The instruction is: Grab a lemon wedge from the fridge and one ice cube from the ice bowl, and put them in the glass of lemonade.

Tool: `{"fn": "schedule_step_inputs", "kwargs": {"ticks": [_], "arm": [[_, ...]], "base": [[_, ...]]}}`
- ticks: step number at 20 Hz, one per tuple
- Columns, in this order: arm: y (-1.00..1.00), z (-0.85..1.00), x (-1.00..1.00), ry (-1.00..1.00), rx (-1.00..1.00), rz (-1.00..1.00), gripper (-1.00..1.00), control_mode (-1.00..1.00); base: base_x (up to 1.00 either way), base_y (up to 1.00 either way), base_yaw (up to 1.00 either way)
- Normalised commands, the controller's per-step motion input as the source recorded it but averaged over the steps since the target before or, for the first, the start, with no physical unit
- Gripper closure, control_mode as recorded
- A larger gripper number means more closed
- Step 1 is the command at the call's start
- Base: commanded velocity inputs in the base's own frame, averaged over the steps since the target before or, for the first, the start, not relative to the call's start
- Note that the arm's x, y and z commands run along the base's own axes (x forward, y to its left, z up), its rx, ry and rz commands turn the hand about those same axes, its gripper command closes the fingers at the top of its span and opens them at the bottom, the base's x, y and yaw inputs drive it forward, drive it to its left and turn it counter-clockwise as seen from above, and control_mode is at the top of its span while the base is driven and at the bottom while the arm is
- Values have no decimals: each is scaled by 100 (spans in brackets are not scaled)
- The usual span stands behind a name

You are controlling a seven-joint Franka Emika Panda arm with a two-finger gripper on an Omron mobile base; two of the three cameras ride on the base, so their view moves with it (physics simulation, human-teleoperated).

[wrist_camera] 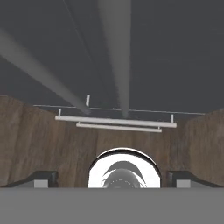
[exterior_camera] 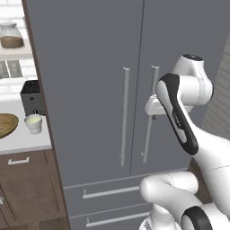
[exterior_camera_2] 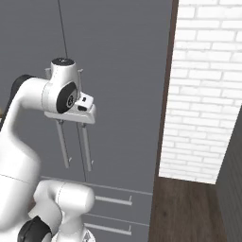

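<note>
The gripper (wrist_camera: 112, 177), fingers spread wide and empty, sits just before the closed fridge (exterior_camera: 90, 67), its right door's handle (exterior_camera: 149, 114) running vertically between them; the glass of lemonade (exterior_camera: 33, 123) waits on the counter's edge.

Two base views flanking the fridge (exterior_camera: 112, 90) doors; hand view seemingly downward, close.

Fridge (exterior_camera: 90, 67): flat mid-grey, handles (exterior_camera: 125, 117) lighter grey. Left of the pincer (wrist_camera: 112, 177): ice bowl (exterior_camera: 6, 124) brown wood, glass of lemonade (exterior_camera: 33, 123) whitish with pale yellow fill, toaster (exterior_camera: 31, 96) black-and-grey, table (exterior_camera: 27, 139) white, cabinets (exterior_camera: 27, 188) brown. Right of it: brick wall (exterior_camera_2: 208, 90) white, grey mortar. Floor (exterior_camera_2: 189, 212) dark brown wood.
</note>
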Motion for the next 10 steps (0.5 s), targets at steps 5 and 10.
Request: {"fn": "schedule_step_inputs", "kwargs": {"ticks": [5,10], "arm": [[12,0,0,0,0,-3,-100,100],[0,0,0,0,0,0,-100,100]], "base": [[0,7,-3],[-49,8,-19]]}}
